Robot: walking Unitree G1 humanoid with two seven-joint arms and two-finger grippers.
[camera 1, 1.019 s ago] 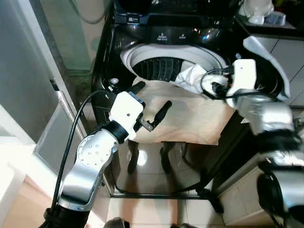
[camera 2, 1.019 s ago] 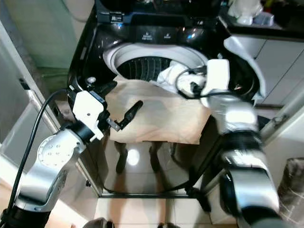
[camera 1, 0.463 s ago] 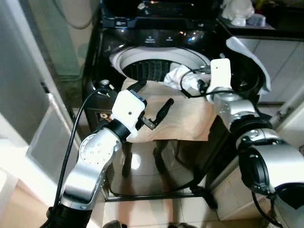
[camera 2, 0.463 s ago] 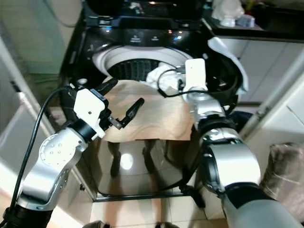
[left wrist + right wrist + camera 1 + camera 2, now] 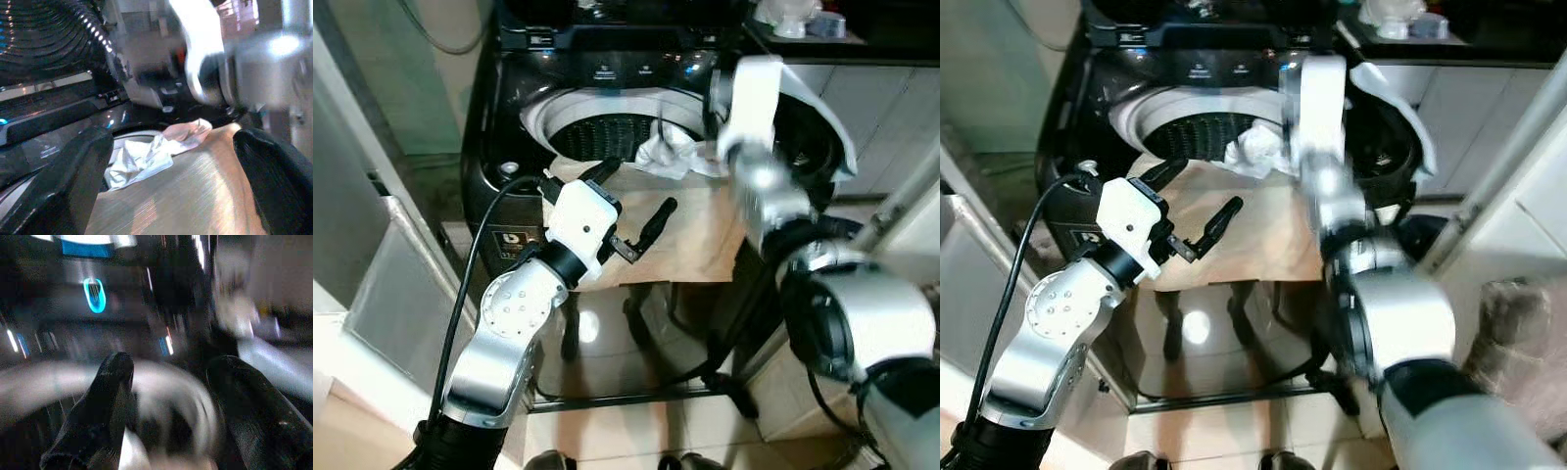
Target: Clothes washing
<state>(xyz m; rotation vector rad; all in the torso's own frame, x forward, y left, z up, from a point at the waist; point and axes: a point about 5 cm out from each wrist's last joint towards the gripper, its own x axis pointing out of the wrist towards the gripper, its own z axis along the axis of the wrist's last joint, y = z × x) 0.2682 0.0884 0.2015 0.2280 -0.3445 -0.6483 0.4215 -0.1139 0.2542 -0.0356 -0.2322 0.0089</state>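
In front of the robot stands a black top-loading washer (image 5: 509, 117) with its lid raised and the white rim of its drum (image 5: 607, 132) showing. A beige cloth (image 5: 690, 240) hangs over the washer's front edge, one end up at the drum rim and the rest draped down the front panel. A crumpled white garment (image 5: 668, 155) lies on the rim at the right of the opening, resting partly on the beige cloth's upper edge and partly over the drum.

The left gripper (image 5: 628, 208) hovers just above the beige cloth near its left edge, its two black fingers (image 5: 658, 217) spread wide with nothing between them. In the left wrist view both fingers frame the cloth (image 5: 195, 196) and the white garment (image 5: 139, 159) beyond, with the blurred right arm above them.

The right arm reaches over the right side of the washer, its white wrist housing (image 5: 752, 98) blurred, above and just right of the white garment. In the right wrist view the right gripper (image 5: 168, 396) has its fingers (image 5: 105, 401) apart and empty, pointing towards the blurred drum rim and the dark control panel (image 5: 93, 293) with its lit blue symbol.

A white cabinet (image 5: 891, 108) stands to the right of the washer, and the floor below is glossy tile (image 5: 607, 333).
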